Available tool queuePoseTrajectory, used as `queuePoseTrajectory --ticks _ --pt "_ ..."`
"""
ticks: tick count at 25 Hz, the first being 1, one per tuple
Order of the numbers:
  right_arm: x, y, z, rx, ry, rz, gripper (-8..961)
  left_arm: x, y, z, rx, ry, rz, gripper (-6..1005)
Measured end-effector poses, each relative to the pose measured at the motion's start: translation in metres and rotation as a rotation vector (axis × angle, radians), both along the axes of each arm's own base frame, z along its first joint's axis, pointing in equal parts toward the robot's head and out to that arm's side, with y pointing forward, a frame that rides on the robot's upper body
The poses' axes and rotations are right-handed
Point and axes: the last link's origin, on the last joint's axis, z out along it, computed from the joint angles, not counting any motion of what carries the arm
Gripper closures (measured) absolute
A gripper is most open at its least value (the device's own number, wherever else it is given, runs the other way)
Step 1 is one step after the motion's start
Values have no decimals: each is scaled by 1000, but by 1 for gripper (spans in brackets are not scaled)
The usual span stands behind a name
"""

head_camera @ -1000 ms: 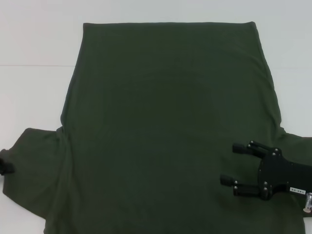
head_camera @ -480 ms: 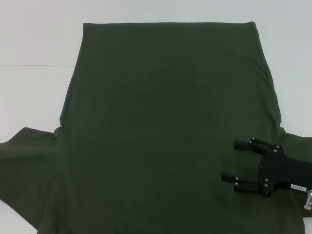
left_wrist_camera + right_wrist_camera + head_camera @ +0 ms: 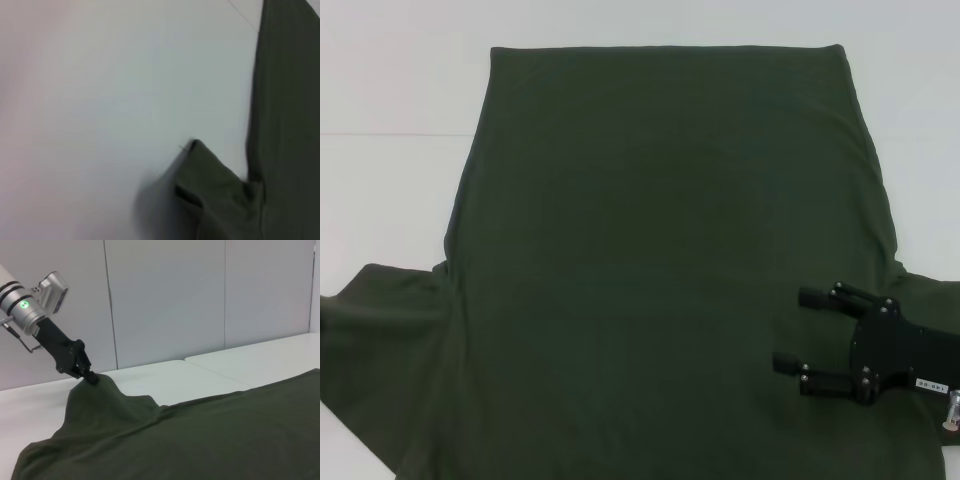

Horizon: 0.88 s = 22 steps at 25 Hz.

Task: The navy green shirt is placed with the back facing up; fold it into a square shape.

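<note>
The navy green shirt (image 3: 660, 260) lies spread flat on the white table, plain side up, with its hem at the far end. My right gripper (image 3: 792, 330) hovers open over the shirt's near right part, beside the right sleeve, holding nothing. The left gripper (image 3: 90, 377) shows only in the right wrist view, shut on the tip of the left sleeve (image 3: 100, 400) and holding it up in a peak above the table. In the left wrist view the pinched sleeve (image 3: 210, 175) shows beside the shirt's body (image 3: 290, 100).
The white table (image 3: 390, 200) surrounds the shirt on the left, far and right sides, with a seam line across it. Grey wall panels (image 3: 165, 300) stand behind the table in the right wrist view.
The left gripper has left the head view at the left edge, and the left sleeve now stretches out to that edge. The right gripper has not moved.
</note>
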Motion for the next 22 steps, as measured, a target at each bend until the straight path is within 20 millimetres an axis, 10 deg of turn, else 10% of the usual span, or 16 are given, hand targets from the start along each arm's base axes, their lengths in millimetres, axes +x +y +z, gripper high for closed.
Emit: queuePoseTrajectory --ticks 9,22 --pt "-2 0 -1 -11 4 9 18 49 27 -4 -56 -117 -117 995" --pt "-3 -4 -2 -20 26 9 19 100 46 -71 -137 -313 -236 987"
